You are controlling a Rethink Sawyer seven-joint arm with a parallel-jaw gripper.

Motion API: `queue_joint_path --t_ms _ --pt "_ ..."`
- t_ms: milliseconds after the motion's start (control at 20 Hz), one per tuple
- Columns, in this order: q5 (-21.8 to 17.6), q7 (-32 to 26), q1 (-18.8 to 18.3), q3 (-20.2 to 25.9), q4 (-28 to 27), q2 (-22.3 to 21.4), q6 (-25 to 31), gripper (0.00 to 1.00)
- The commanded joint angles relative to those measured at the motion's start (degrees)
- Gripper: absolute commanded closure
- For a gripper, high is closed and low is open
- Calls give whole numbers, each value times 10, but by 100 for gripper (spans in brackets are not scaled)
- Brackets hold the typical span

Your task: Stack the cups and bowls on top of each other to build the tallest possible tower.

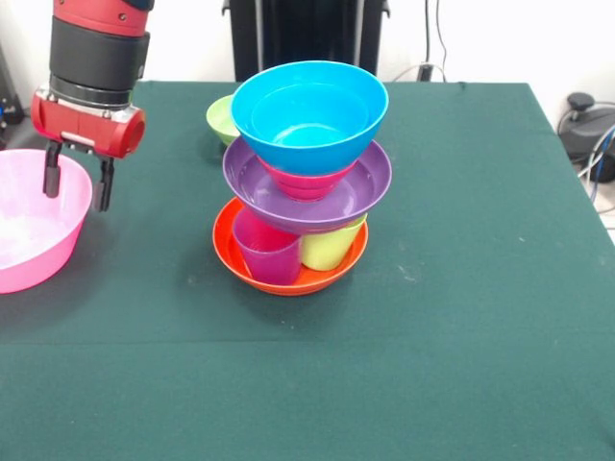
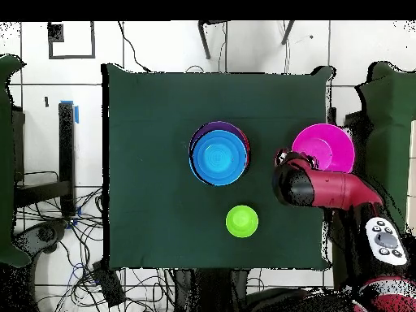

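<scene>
A multicoloured tower (image 1: 303, 178) of glossy plastic bowls and cups stands near the middle of the green-covered desk (image 1: 461, 317). Its base is a big orange round bowl (image 1: 288, 277) resting on the cloth. Inside that bowl stand 2 tapered tumblers side by side, a purple cup (image 1: 267, 248) and a lime green cup (image 1: 332, 246). A big purple round bowl (image 1: 307, 187) sits on top of those 2 cups. In it rests a small red bowl (image 1: 303, 181), and a big blue bowl (image 1: 309, 113) sits upright on the red one.

A small green plastic bowl (image 1: 221, 119) stands alone on the desk behind the tower, toward the desk's far edge in the front view. A big pink round bowl (image 1: 34, 230) lies at a side edge of the desk, well apart from the tower and partly over that edge in the overhead view.

The red and black arm's gripper (image 1: 75, 182) hangs just above the pink bowl's rim, its 2 dark jaws apart and holding nothing.
</scene>
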Motion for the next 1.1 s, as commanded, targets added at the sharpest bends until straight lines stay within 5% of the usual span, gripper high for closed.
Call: queue_joint_path --t_ms 50,1100 --pt "-58 7 5 5 27 44 -48 0" --pt "-104 -1 -32 22 26 94 -125 0"
